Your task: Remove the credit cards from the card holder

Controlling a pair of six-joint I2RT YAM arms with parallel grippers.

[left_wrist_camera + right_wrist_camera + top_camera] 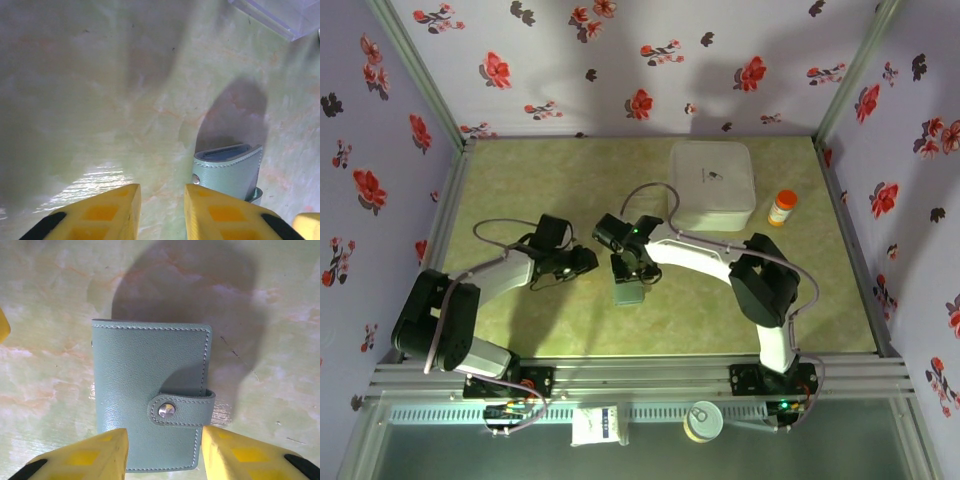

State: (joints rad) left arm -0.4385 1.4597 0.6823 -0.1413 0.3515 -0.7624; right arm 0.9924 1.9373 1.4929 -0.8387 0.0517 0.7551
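Running the tally: one card holder (630, 293) at centre frame, with one silver snap (166, 410) on its strap. One white square box (712, 185) right of centre up top, and one orange bottle (782, 208) just beside it. One clear box (280, 15), a corner at upper right in the left wrist view. Two grippers: left gripper (588, 262), right gripper (632, 272). Along the bottom edge, one white packet (598, 425) and one round tin (703, 420).
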